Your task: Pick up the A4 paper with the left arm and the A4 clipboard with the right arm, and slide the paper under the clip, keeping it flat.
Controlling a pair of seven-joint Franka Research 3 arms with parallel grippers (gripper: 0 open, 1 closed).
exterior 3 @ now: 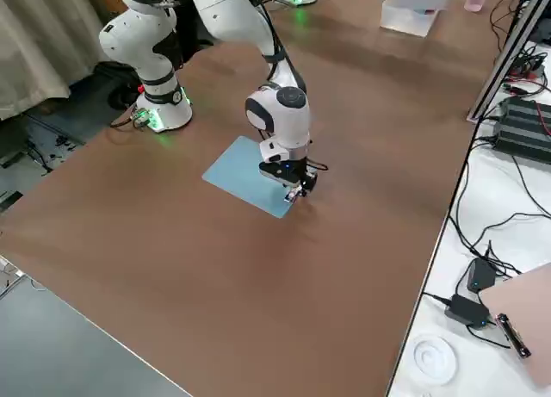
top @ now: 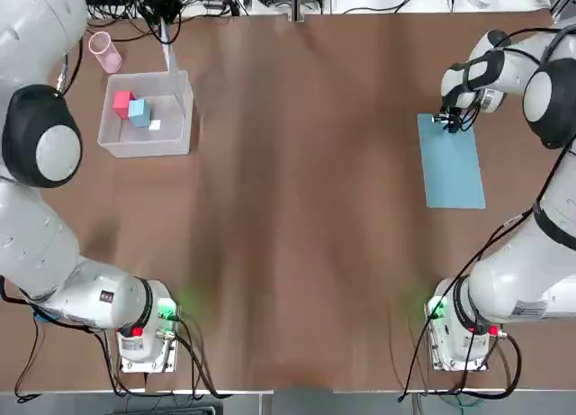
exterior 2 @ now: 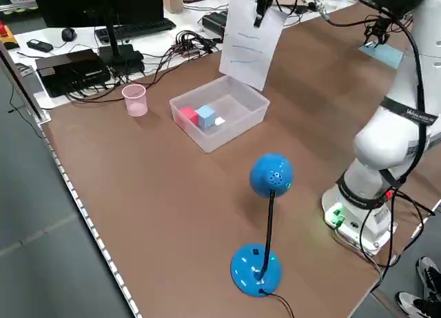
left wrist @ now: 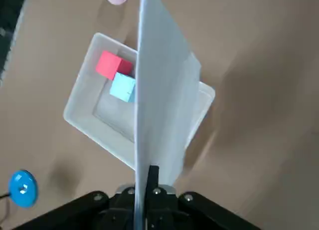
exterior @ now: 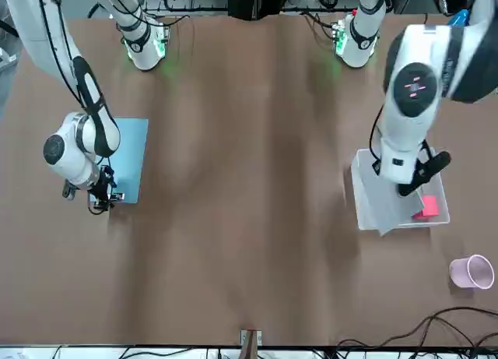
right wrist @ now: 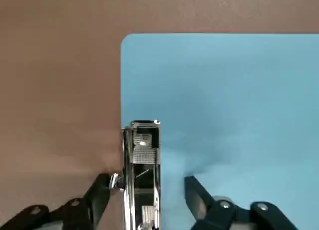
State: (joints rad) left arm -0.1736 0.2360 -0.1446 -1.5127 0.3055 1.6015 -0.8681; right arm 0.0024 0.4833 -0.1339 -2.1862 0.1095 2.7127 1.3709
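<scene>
On the brown tabletop, the right claw stands apart around the clip; the left claw pinches the paper.

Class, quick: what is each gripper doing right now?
Left gripper: closed, holding the white paper.
Right gripper: open, fingers either side of the clip, holding nothing.

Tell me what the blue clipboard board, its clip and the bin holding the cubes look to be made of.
Flat light-blue board: probably matte plastic, given its even colour and rounded corner.
Silver-and-black clip: apparently polished metal, with mirror-like glints.
Whitish rectangular bin: likely translucent, smooth plastic, its thin walls looking milky.
</scene>
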